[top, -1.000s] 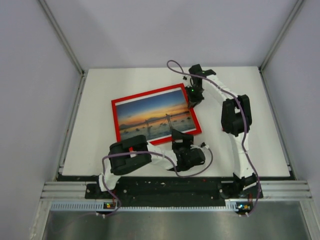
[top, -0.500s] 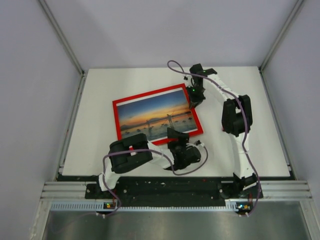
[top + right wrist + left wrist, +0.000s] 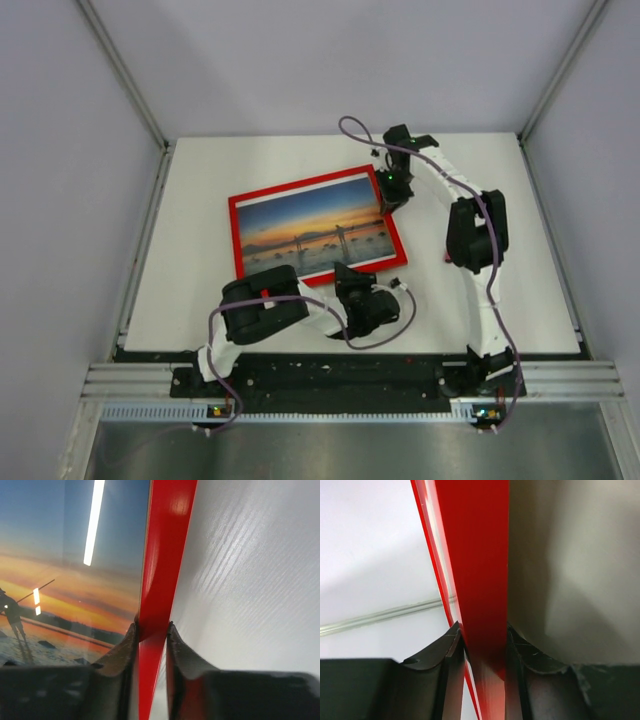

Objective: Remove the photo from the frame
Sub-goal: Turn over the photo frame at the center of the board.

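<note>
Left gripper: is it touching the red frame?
Touching. In the left wrist view, both fingers of the left gripper press against the frame edge, with no gap visible on either side.

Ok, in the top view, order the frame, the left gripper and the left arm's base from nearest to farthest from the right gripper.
1. The frame: the right gripper clamps its right edge with its fingers.
2. The left gripper: on the frame's near edge, toward the bases.
3. The left arm's base: bottom left of the view, farthest.
</note>
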Robot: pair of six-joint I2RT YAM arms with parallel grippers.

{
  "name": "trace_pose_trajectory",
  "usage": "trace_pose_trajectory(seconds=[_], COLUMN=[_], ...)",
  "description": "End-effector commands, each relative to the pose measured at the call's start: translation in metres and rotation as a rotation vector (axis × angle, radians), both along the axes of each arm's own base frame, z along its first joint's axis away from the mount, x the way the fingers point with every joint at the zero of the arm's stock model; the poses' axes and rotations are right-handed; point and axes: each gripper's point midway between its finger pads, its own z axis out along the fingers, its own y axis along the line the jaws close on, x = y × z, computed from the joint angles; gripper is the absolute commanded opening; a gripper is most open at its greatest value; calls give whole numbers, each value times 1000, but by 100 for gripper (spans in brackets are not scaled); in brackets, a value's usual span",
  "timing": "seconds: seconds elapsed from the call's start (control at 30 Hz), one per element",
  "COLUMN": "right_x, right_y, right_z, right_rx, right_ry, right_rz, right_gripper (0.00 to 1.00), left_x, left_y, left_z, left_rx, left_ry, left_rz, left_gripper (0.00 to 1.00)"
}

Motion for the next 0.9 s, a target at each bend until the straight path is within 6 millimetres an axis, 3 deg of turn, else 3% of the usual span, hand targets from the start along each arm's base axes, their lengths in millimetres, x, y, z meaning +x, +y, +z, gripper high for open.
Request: trace_pose_trajectory(seconds=[0.0,0.1,0.23,0.4,0.67,0.87], right_x=[-6,-1,6,15,23,22], right_y=[23,18,9,-11,-64,-95], right_z=[49,65,92,129,187,197], right_rx=[136,163,213,268,360,405], right_ry=[-42,-82,-137,-216,-341,-371], right_rz=[66,95,92,67,-34,-103], right_gripper=[26,51,65,68,70,70], left_x=[3,4,8,15,23,29], left_y=[-5,-5,-3,0,0,2], left_z=[15,25,44,74,151,177], left_rx=[26,18,-8,-63,-222,-299], left_ry=[33,19,-6,-37,-83,-54], left_rz=[-56,-62,-60,-52,-57,-52], left_gripper=[0,0,0,0,0,0])
